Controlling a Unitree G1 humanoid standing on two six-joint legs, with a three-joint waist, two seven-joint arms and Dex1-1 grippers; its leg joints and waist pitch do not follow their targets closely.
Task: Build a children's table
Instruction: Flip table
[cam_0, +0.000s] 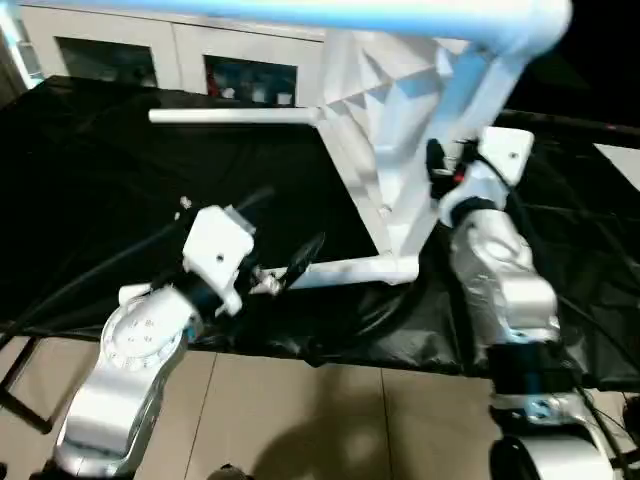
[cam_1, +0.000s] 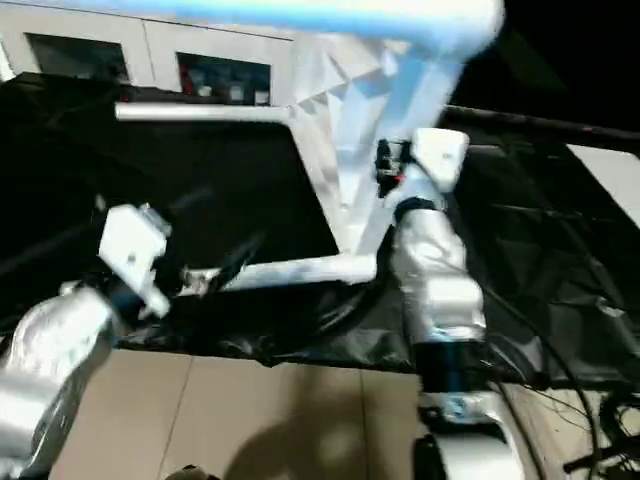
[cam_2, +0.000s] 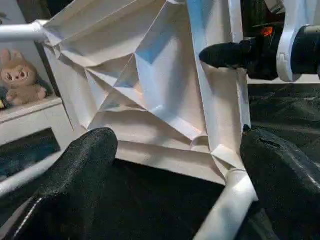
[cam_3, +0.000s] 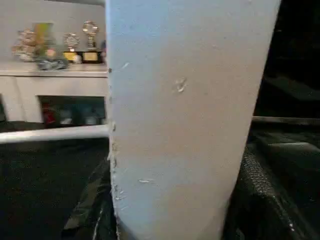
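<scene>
The all-white plastic children's table (cam_0: 400, 130) is seen tipped on its edge on the black-draped desk (cam_0: 120, 200), its ribbed underside turned toward the robot. Three long tapered white tube legs are seated in corner sockets: one runs out toward nine o'clock (cam_0: 235, 117), one lies low along the cloth toward the left arm (cam_0: 350, 270), and one crosses the top of the view (cam_0: 330, 14). A fourth leg cannot be made out.

The right claw (cam_0: 437, 165) is placed at the table's three o'clock edge. In its wrist view a broad white part of the table stands between its black fingers (cam_3: 260, 190), so it is judged to be closed on that part, steadying the table.

The left claw (cam_0: 290, 268) is held wide open and grips nothing; the tip of the low leg lies just beside it.

The step in hand is judged to be the handling of the part-built table. The next move would call for the right claw to be opened.
</scene>
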